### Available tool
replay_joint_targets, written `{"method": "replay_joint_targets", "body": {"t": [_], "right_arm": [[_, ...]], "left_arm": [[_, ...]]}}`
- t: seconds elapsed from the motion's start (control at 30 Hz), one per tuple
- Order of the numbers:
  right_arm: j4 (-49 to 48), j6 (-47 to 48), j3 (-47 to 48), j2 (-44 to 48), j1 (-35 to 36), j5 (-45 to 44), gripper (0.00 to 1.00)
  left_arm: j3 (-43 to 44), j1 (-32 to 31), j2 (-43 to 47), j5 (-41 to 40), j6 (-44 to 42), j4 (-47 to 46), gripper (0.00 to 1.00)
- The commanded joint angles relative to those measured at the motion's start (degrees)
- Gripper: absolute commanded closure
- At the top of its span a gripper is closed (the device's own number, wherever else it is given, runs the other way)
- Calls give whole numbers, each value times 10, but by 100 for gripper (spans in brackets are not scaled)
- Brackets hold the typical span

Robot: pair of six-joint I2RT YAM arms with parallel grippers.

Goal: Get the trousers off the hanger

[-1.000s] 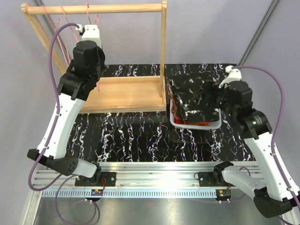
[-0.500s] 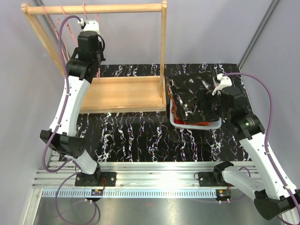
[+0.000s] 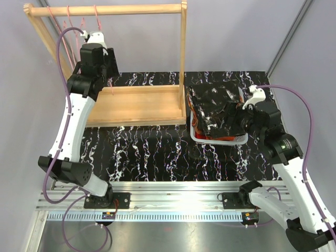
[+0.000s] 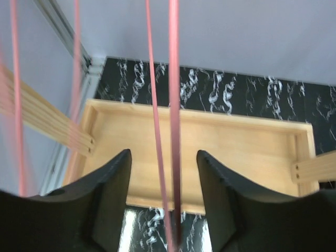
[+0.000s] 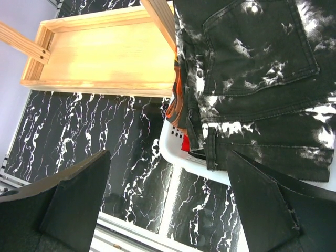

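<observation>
On the marbled bench (image 3: 147,152), a wooden rack (image 3: 136,105) is standing beside a white basket (image 3: 220,139). Black white-splashed trousers (image 3: 215,107) are lying topmost in it, over orange-brown patterned trousers (image 5: 177,102) and red trousers (image 5: 185,143). Above them the right end effector (image 5: 168,153) is hovering, spread wide. The left end effector (image 4: 163,155) is gaping around bare pink hanger wires (image 4: 173,105).

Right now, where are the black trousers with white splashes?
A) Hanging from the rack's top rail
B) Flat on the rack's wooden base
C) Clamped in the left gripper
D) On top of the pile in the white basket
D: the black splashed trousers lie on top of the other garments in the white basket, just right of the wooden rack.
</observation>
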State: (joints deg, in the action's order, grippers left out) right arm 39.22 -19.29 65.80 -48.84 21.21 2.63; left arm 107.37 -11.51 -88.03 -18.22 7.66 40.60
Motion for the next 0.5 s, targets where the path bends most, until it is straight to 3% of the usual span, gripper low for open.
{"method": "replay_joint_targets", "body": {"t": [0.0,0.1,0.2,0.33,0.47], "right_arm": [[14,7,15,16,-2,-10,0],[43,21,36,20,-2,-46,0],[71,35,61,25,-1,-76,1],[108,43,76,47,-1,-106,1],[139,56,87,68,-1,-110,1]], "left_arm": [[-17,3,47,50,24,24,36],[-44,3,90,63,31,22,28],[-94,3,154,78,44,8,10],[-170,2,257,96,63,1,1],[-225,2,333,101,78,8,1]]}}
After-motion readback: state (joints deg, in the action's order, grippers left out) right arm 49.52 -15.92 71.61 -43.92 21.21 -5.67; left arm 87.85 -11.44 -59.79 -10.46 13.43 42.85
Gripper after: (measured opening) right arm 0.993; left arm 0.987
